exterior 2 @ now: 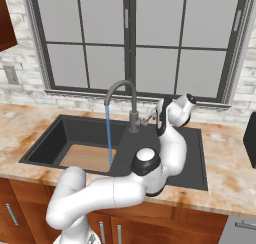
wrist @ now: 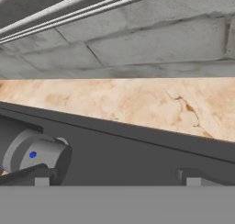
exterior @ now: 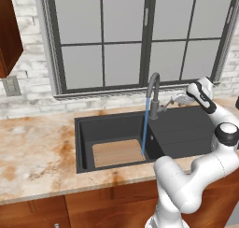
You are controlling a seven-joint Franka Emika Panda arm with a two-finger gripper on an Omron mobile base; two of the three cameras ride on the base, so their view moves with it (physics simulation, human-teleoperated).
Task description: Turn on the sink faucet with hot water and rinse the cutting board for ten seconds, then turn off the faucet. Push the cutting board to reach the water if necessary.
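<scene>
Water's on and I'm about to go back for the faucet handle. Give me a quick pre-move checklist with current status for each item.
1. Water flowing from the sink faucet: ok, a blue stream falls into the sink.
2. Stream landing on the cutting board: ok, it strikes near the board's right edge.
3. Gripper open: ok, fingers apart and holding nothing.
4. Gripper lined up with the lever handle: not yet, it is beside one fingertip, not between the fingers, in the hand view.
5. Hot side selected: cannot tell.
6. Ten seconds elapsed: cannot tell.
</scene>
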